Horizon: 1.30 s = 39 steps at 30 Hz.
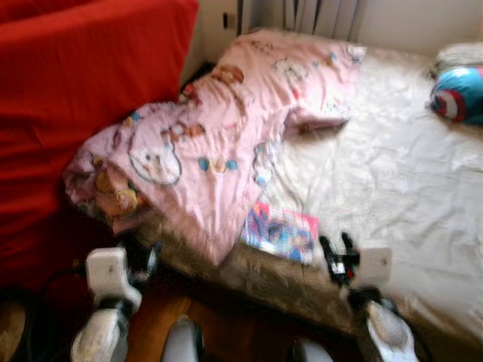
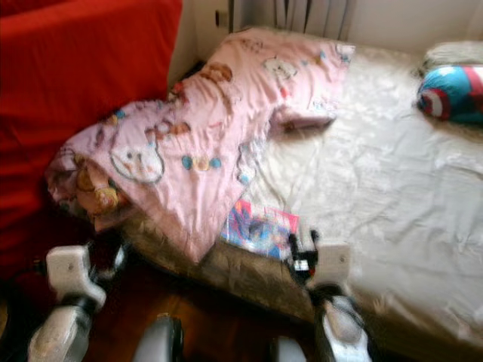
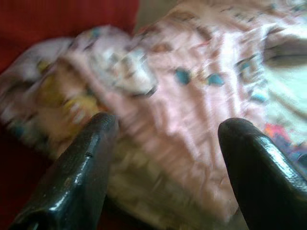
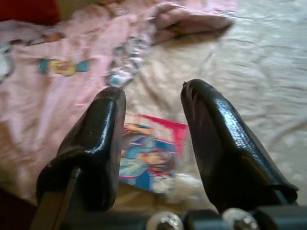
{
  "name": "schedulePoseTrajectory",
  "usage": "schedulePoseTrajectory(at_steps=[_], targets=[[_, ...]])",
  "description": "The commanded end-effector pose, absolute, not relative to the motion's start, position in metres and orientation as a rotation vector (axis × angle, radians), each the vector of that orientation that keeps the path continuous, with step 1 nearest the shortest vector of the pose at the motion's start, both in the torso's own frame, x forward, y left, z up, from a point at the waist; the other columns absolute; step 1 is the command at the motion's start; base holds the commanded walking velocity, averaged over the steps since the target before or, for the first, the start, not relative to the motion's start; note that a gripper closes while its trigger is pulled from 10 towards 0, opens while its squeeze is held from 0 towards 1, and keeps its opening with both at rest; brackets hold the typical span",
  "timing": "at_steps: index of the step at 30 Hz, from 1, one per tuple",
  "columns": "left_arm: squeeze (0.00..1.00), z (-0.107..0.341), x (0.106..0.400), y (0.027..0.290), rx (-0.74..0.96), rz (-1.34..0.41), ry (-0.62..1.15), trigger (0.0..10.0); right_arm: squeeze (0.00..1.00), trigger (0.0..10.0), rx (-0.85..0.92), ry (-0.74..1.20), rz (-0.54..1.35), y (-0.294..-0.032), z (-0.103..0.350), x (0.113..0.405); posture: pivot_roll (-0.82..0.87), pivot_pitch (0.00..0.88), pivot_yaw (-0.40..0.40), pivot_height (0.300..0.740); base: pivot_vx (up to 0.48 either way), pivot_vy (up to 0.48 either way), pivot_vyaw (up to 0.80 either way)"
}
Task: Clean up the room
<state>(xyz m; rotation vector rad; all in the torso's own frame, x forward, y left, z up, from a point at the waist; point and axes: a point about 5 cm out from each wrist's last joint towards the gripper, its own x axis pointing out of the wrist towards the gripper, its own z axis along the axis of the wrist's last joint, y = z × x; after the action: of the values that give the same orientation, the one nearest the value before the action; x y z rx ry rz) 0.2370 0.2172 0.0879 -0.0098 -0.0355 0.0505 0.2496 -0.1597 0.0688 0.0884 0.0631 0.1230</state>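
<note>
A pink cartoon-print blanket (image 1: 226,143) lies crumpled across the left part of a bed with a cream sheet (image 1: 392,173). A colourful picture book (image 1: 281,232) rests flat near the bed's front edge, partly under the blanket's hem. My right gripper (image 1: 338,253) hovers open just right of the book, which lies ahead between its fingers (image 4: 100,143) in the right wrist view. My left gripper (image 1: 143,260) is low at the bed's left corner, open, with its fingers (image 3: 81,167) pointing at the blanket (image 3: 182,96).
A red sofa or cover (image 1: 75,98) stands along the left side. A round blue, red and white cushion (image 1: 460,94) lies at the bed's far right. Dark wooden floor (image 1: 226,324) shows below the bed edge.
</note>
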Motion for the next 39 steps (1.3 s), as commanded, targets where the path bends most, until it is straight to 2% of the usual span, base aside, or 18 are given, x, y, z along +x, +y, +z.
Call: schedulePoseTrajectory(at_steps=[1,5,12,17,18,23,27,32,33,34,39], targets=[[0.0,0.082,0.235,0.211,-0.034,0.038,-0.018,10.0,0.0,10.0,0.09,0.092,0.097,-0.167,0.061,0.246,-0.12,0.168,-0.014,0.63,0.337,0.0,0.0],[0.0,0.082,0.235,0.211,-0.033,0.036,-0.018,10.0,0.0,10.0,0.094,0.099,0.09,-0.168,0.06,0.247,-0.12,0.167,-0.014,0.63,0.322,0.0,0.0],[0.0,0.086,0.239,0.208,-0.029,0.032,-0.034,10.0,0.0,10.0,0.206,0.181,0.068,-0.171,0.045,0.258,-0.11,0.173,-0.012,0.63,0.0,0.0,0.0],[0.0,0.087,0.241,0.206,-0.03,0.025,-0.037,10.0,0.0,10.0,0.214,0.241,0.089,-0.169,0.033,0.268,-0.1,0.185,-0.011,0.63,0.0,0.0,0.0],[0.0,0.087,0.242,0.204,-0.031,0.022,-0.037,10.0,1.0,10.0,0.237,0.264,0.106,-0.167,0.028,0.273,-0.09,0.19,-0.012,0.63,0.0,0.0,0.0],[0.0,0.09,0.244,0.204,-0.031,0.02,-0.046,10.0,1.0,10.0,0.253,0.347,0.11,-0.163,0.017,0.285,-0.06,0.209,-0.006,0.63,0.0,0.0,0.0],[0.0,0.094,0.249,0.205,-0.028,0.03,-0.062,10.0,1.0,10.0,0.337,0.402,0.073,-0.161,0.007,0.292,-0.02,0.228,0.0,0.63,0.0,0.0,0.0],[0.0,0.096,0.254,0.21,-0.019,0.039,-0.065,10.0,1.0,10.0,0.317,0.449,0.018,-0.16,0.001,0.294,0.02,0.263,0.021,0.63,0.0,0.0,0.0],[0.0,0.097,0.255,0.21,-0.016,0.037,-0.065,10.0,0.92,10.0,0.324,0.449,0.008,-0.16,0.001,0.294,0.02,0.263,0.021,0.63,0.0,0.0,0.0],[0.0,0.1,0.256,0.211,-0.009,0.027,-0.065,10.0,0.0,10.0,0.341,0.45,-0.012,-0.16,0.001,0.296,0.02,0.277,0.031,0.63,0.0,0.0,0.0],[0.0,0.106,0.254,0.215,0.019,0.014,-0.065,10.0,0.0,10.0,0.376,0.45,-0.037,-0.161,0.001,0.298,0.06,0.32,0.052,0.63,0.0,0.0,0.0]])
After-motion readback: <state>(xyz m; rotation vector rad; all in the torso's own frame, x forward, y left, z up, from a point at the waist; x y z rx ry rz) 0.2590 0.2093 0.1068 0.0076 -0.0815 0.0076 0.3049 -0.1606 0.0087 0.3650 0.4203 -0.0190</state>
